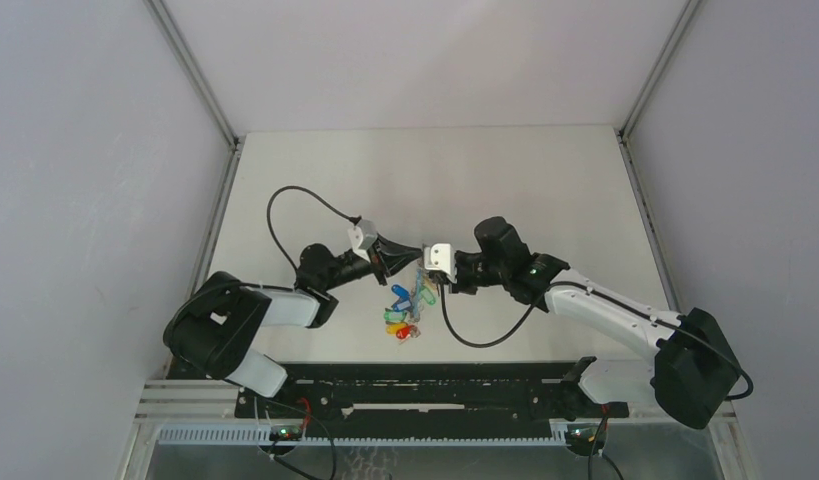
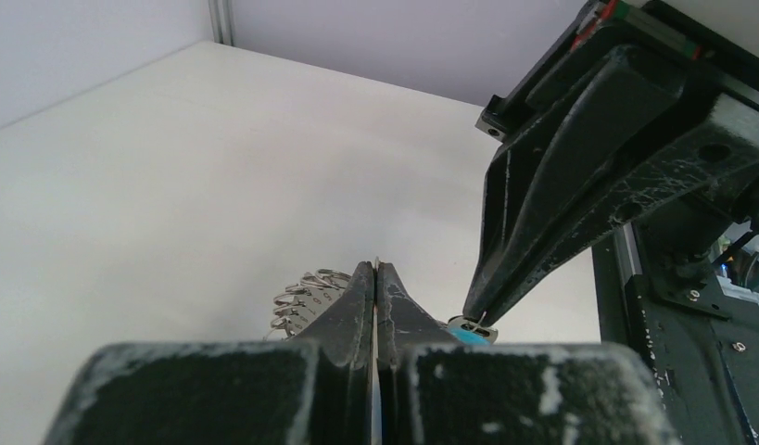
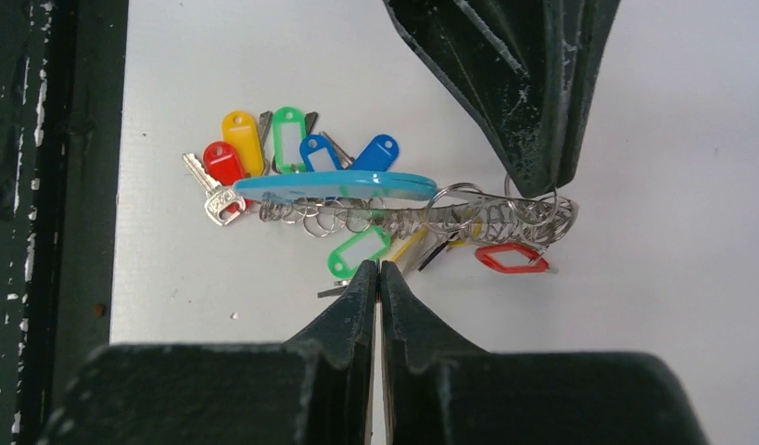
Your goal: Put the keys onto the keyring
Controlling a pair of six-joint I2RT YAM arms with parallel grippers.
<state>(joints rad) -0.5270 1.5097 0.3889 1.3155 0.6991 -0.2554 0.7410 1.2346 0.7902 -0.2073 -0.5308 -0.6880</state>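
The keyring (image 3: 334,185) is seen edge-on between my two grippers, a turquoise band with a row of small silvery rings (image 3: 403,221) along it. Keys with red, yellow, green and blue tags (image 3: 264,144) fan out from it, and a red tag (image 3: 512,258) lies at the right end. My left gripper (image 3: 540,190) is shut on a small ring at that end. Its tips (image 2: 376,269) show a thin sliver of metal between them. My right gripper (image 2: 474,318) is shut on a thin wire loop by the turquoise part. From above, both grippers (image 1: 419,251) (image 1: 431,274) meet over the keys (image 1: 405,305).
A black rail (image 1: 425,385) runs along the near table edge, and it also fills the left side of the right wrist view as a dark frame (image 3: 42,185). Cable loops (image 1: 285,205) (image 1: 485,338) hang from each arm. Grey walls enclose the white table (image 1: 545,180) on three sides.
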